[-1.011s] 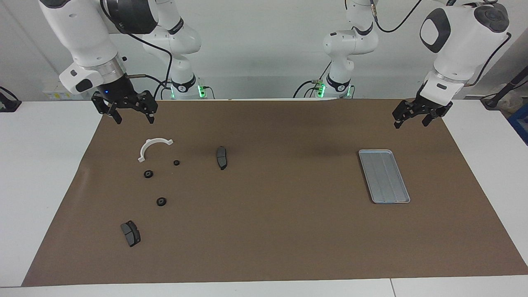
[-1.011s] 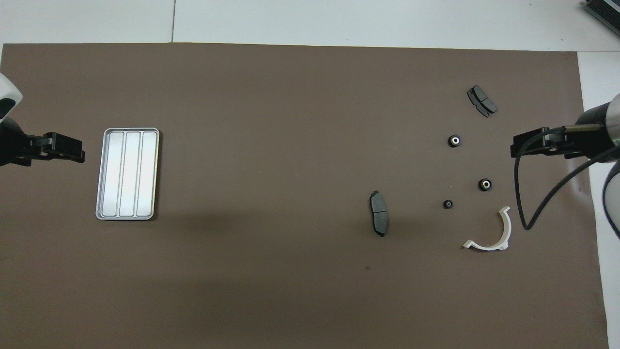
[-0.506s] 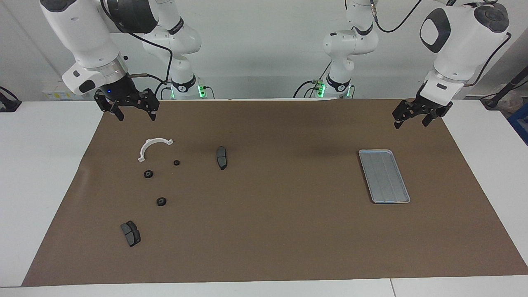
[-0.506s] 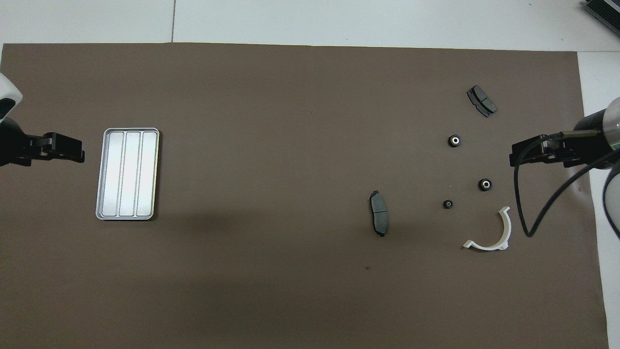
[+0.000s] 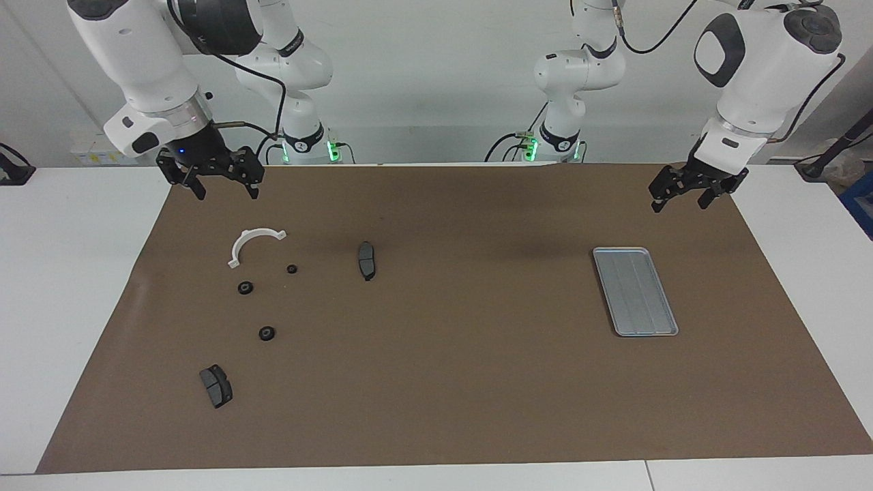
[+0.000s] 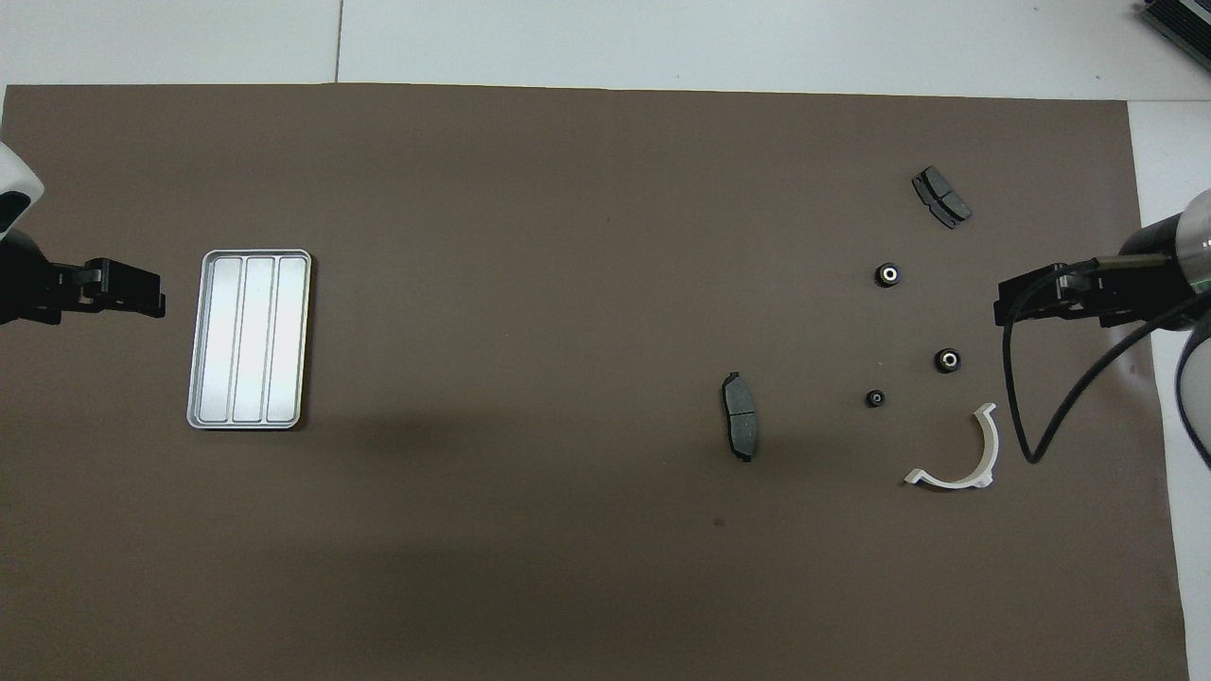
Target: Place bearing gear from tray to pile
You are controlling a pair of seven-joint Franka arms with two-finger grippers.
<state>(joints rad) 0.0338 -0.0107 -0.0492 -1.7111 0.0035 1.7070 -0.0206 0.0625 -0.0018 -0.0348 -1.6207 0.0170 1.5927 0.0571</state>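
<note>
Brown paper covers most of the white tabletop [image 5: 82,286], and I see both arms parked high at the two ends of it. My right hand [image 5: 218,185] hangs over the paper toward the right arm's end, its two fingers spread apart and holding nothing. My left hand [image 5: 689,191] hangs over the paper toward the left arm's end, also with its fingers apart and empty; that arm waits.

The tray [image 5: 665,326] lies flat toward the left arm's end of the tabletop, about midway between the robots' edge and the outer edge. Its ridged floor is bare, with no gear on it.

The pile is spread loosely toward the right arm's end. The white semicircular bracket [image 5: 249,241] lies nearest the robots. Three small bearing gears lie on the paper among the parts: the smallest gear [image 5: 292,269] just beside the bracket, a second gear [image 5: 245,288] close by, and a third gear [image 5: 267,333] farther out. One brake pad [image 5: 367,260] lies more toward the middle of the tabletop, and another brake pad [image 5: 215,386] lies nearest the outer edge.

I judge the transfer done: all the gears rest with the pile, and the hands are raised clear so nothing gets knocked.
</note>
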